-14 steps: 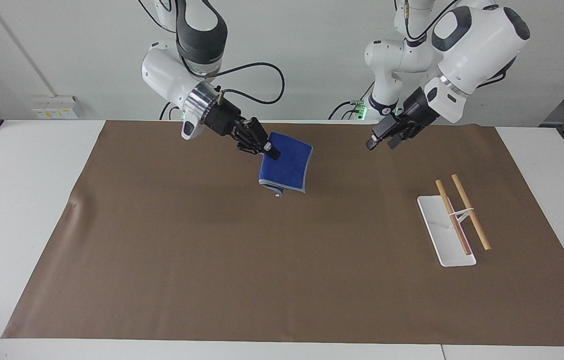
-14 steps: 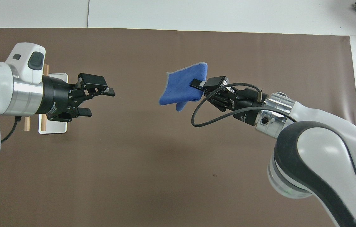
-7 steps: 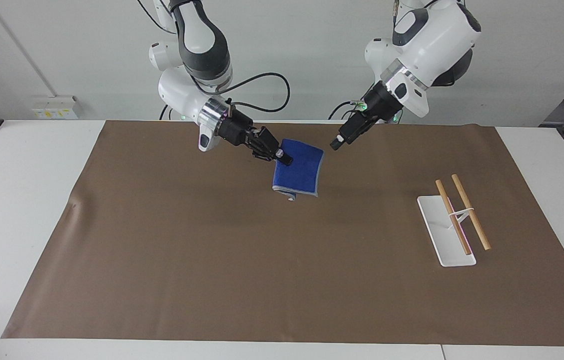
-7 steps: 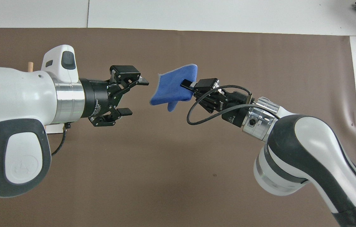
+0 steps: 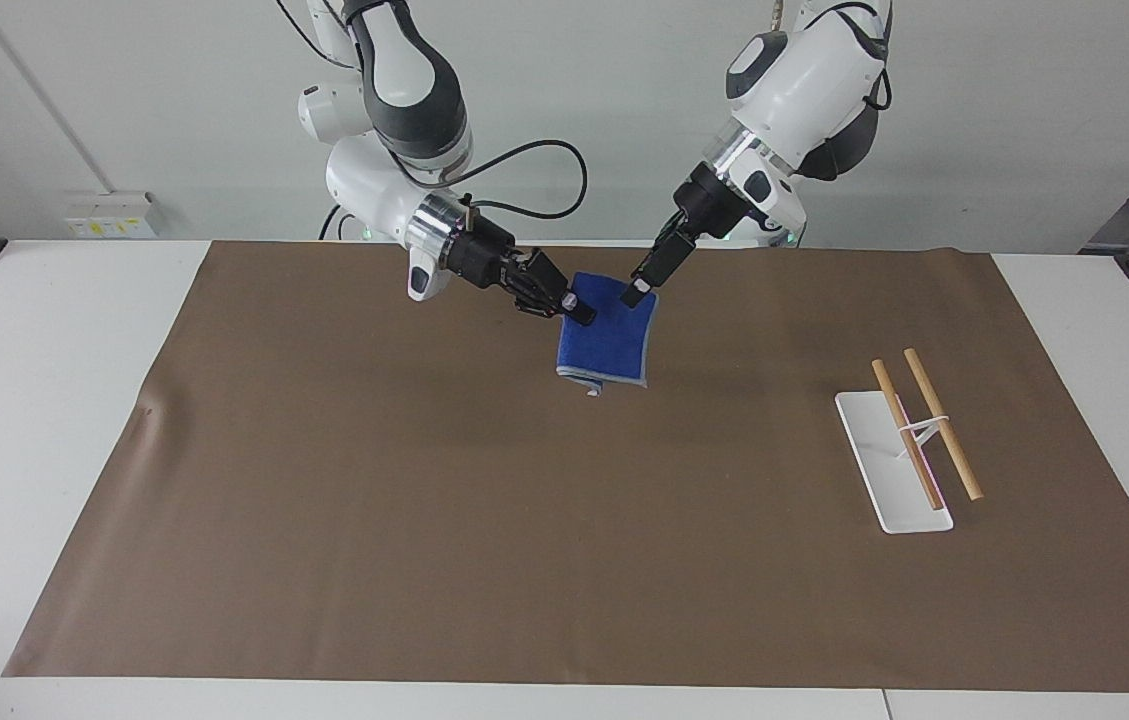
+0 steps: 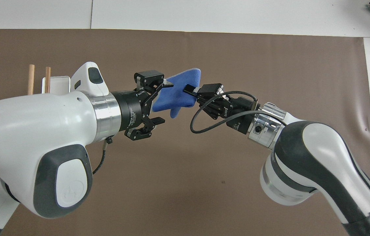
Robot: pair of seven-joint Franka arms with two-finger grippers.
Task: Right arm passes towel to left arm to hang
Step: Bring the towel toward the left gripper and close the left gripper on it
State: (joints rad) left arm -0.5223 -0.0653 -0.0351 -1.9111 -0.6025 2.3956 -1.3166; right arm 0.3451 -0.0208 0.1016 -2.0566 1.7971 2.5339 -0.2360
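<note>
Towel (image 5: 606, 342): blue, aloft over the brown mat (image 5: 424, 520), pinched in the right end effector (image 5: 584, 312). Left end effector (image 5: 636, 292): spread wide, straddling the towel's edge. Rack (image 5: 909, 440): white base, two wooden bars, toward the left arm's end, partly hidden overhead. End-effector lettering unreadable.

The right arm (image 5: 394, 110) reaches down and inward from its base, wrist angled toward the middle of the bench, and its end effector (image 5: 582, 309) is clamped tight on what it holds, fingertips pinched together. The left arm (image 5: 804, 70) bends down from its own base with the forearm sloping inward. Its end effector (image 6: 162, 103) faces the right one with its fingers (image 6: 168, 85) spread wide apart, one high, one low. Both end effectors hang in the air, close to each other.
</note>
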